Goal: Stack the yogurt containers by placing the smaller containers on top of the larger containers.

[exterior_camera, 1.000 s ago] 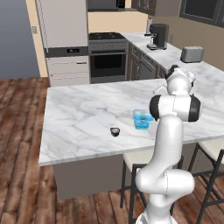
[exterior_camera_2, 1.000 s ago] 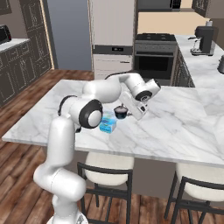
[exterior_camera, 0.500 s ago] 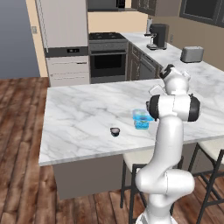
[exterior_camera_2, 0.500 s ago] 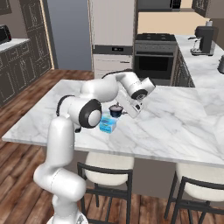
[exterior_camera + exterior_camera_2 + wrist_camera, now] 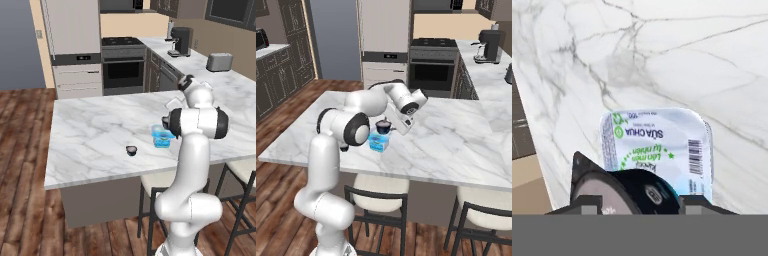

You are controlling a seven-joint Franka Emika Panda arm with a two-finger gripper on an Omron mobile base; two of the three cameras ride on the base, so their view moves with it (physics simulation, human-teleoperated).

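One small black round cup with a pale top hangs pinched in your gripper, just above the light-blue squarish tub on the white marble counter. You are mid-placement; next, I judge, lower it squarely onto the tub's printed lid, then let go. The second small dark cup waits well left of the tub. Both containers look sealed; contents unseen.

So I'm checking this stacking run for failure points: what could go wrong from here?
The gripper holds a dark cup above the light-blue tub; in the hand view the cup sits toward one edge of the tub's lid, so released there it could tip off. The other dark cup sits apart on the counter, unstacked.
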